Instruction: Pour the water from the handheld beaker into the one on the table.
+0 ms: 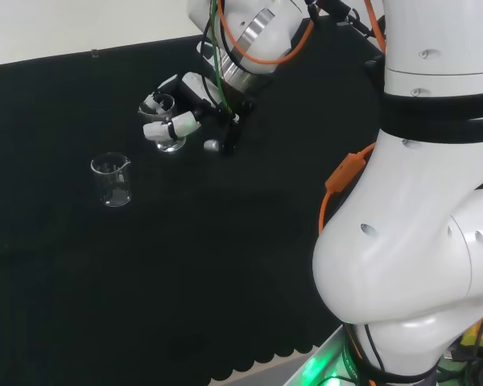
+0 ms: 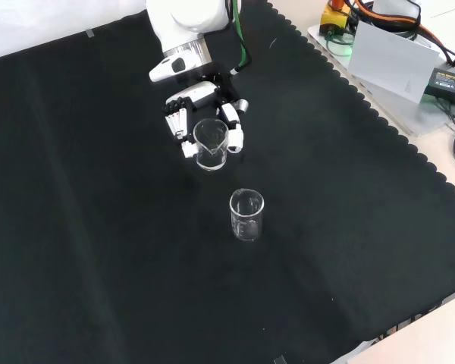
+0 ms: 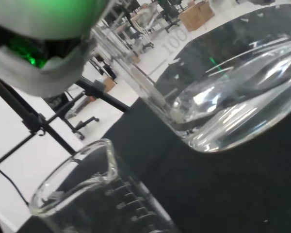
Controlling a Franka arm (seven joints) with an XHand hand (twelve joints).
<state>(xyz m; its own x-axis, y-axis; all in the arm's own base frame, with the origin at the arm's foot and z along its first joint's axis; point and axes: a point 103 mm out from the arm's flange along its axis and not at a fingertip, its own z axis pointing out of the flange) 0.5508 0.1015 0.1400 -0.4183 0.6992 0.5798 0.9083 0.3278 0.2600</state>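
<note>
Hand (image 2: 201, 114) fingers curl round held beaker (image 2: 211, 144), water inside, near table beaker (image 2: 247, 215); pouring not yet begun, judging by its level

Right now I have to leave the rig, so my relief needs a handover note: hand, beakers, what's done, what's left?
Hand: shut on the held beaker, fingers curled round it, beaker about upright in the front view.
Table beaker: standing alone on the black cloth, nearer the front camera than the held one, apart from it.
Done: beaker is in the grasp. No pour visible.
Left: bring it over the table beaker, tip, pour.
</note>
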